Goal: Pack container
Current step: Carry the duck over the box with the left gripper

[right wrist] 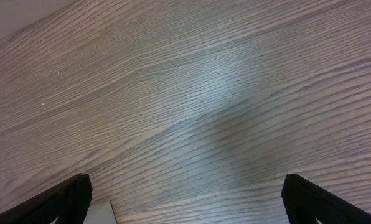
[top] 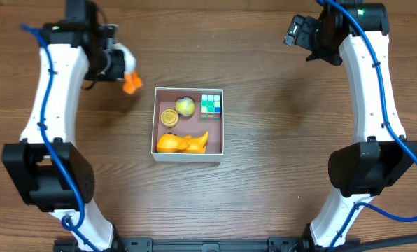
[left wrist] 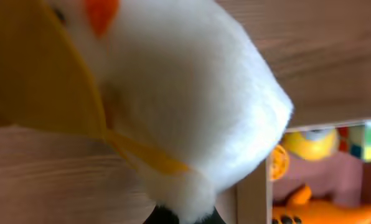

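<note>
The wooden counter (top: 264,189) carries the container (top: 187,158) centrally, to the right of the left end effector (top: 117,64) and nearer the arm bases. That nearer end effector grips a white plush bird (top: 129,60), which hides its fingers. The right end effector (right wrist: 185,205) hangs wide open, empty. Small toys already fill most of the container.

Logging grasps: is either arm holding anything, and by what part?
Left gripper holds the white plush toy by its body; exact spot hidden. Right gripper holds nothing.
</note>
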